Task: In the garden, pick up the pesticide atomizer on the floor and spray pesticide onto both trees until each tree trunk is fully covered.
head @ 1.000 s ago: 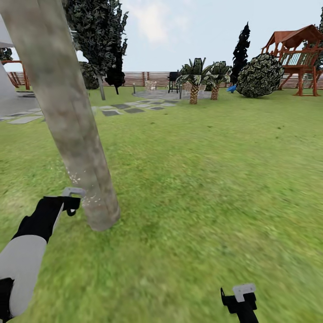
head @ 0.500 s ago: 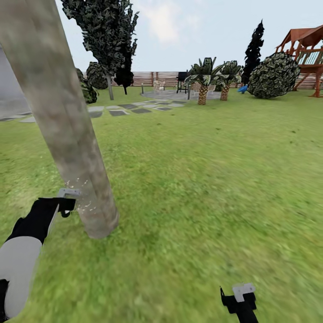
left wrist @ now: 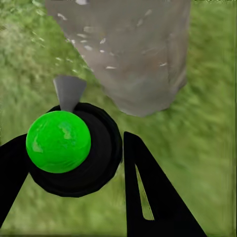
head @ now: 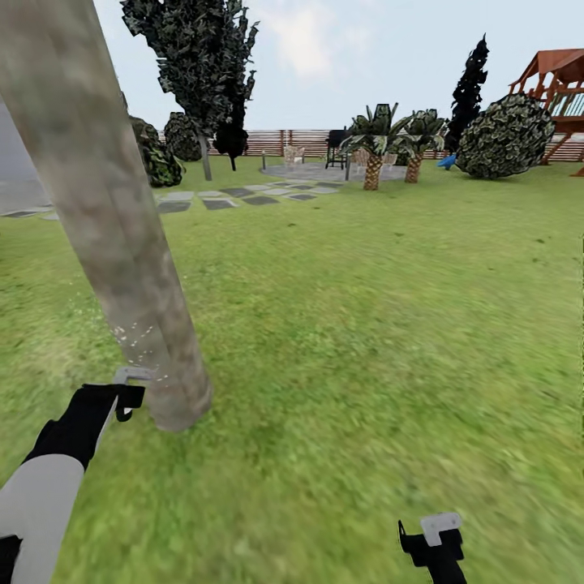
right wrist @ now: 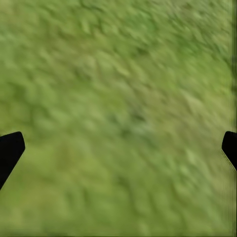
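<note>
**Atomizer held at the foot of the trunk**

The left gripper (left wrist: pixel 74 163) clamps the pesticide atomizer (left wrist: pixel 59 140), its grey nozzle just beside the tree trunk's (head: pixel 105 235) base, where white pesticide specks (head: pixel 134 337) dot the bark. The right gripper (right wrist: pixel 118 143) hangs spread wide over grass (head: pixel 365 324)
</note>
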Motion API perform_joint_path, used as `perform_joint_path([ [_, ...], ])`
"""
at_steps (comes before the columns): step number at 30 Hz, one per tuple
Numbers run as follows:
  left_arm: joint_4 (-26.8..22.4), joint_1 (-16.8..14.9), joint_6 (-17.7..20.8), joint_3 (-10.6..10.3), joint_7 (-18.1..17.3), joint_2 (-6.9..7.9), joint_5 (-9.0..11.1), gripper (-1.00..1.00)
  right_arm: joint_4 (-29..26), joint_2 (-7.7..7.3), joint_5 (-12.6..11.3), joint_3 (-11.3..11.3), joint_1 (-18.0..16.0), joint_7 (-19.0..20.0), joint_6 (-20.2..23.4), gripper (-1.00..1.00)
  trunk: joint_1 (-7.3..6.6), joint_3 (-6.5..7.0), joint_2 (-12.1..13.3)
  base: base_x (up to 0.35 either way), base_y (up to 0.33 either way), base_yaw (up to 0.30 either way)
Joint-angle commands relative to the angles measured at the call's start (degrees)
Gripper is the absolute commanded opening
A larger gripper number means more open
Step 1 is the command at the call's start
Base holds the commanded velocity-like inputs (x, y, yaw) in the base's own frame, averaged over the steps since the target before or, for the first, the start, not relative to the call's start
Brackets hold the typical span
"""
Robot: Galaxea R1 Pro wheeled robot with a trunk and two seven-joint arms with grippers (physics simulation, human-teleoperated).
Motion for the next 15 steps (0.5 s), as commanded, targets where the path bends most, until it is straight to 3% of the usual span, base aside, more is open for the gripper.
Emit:
perform_joint_path([
  [1, 0.0, 0.0, 0.0, 0.2, 0.0, 0.08, 0.0, -1.0, 0.0, 0.0, 0.0, 0.0, 0.0, 0.0, 0.0, 1.0, 0.0, 0.0, 0.0, 0.0, -0.27, 0.0],
  [7, 0.0, 1.0, -0.1, 1.0, 2.3, 0.16, 0.0, -1.0, 0.0, 0.0, 0.0, 0.0, 0.0, 0.0, 0.0, 1.0, 0.0, 0.0, 0.0, 0.0, -0.273, 0.0],
  [11, -0.1, 1.9, 0.0, 1.5, 3.1, -0.6, 0.2, -1.0, 0.0, -0.05, 0.0, 0.0, 0.0, 0.0, 0.0, 1.0, 0.0, 0.0, 0.0, 0.0, -0.273, 0.0],
  [15, 3.0, 2.8, -1.5, 1.7, 4.8, -0.91, 0.4, -1.0, 0.0, 0.0, 0.0, 0.0, 0.0, 0.0, 0.0, 1.0, 0.0, 0.0, 0.0, 0.0, -0.273, 0.0],
])
